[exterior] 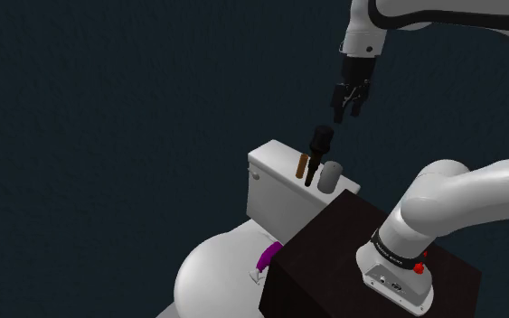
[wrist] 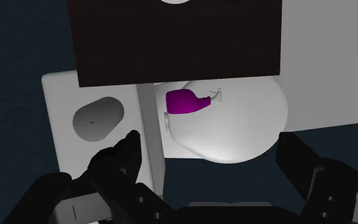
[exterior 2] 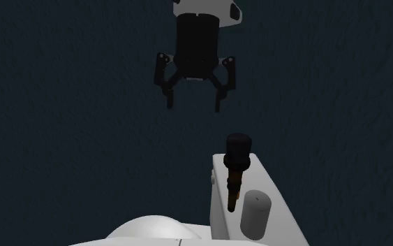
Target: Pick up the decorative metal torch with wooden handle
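Observation:
The torch [exterior: 319,142] stands upright on the white toilet tank [exterior: 275,176], with a black head on top and a brown handle below. My gripper [exterior: 350,107] hangs open in the air above it, a little toward the shoulder view's right. In the second exterior view the gripper [exterior 2: 195,103] has its fingers spread wide and empty, well above the torch [exterior 2: 236,157]. In the wrist view the torch's black head [wrist: 121,156] shows close to one finger, over the tank's edge, and the gripper [wrist: 184,181] holds nothing.
A grey cylinder [exterior: 331,176] stands on the tank right beside the torch [exterior 2: 255,213] [wrist: 98,118]. A purple object [exterior: 266,257] lies on the toilet's white lid [exterior: 209,275]. The dark stand [exterior: 334,257] butts against the tank.

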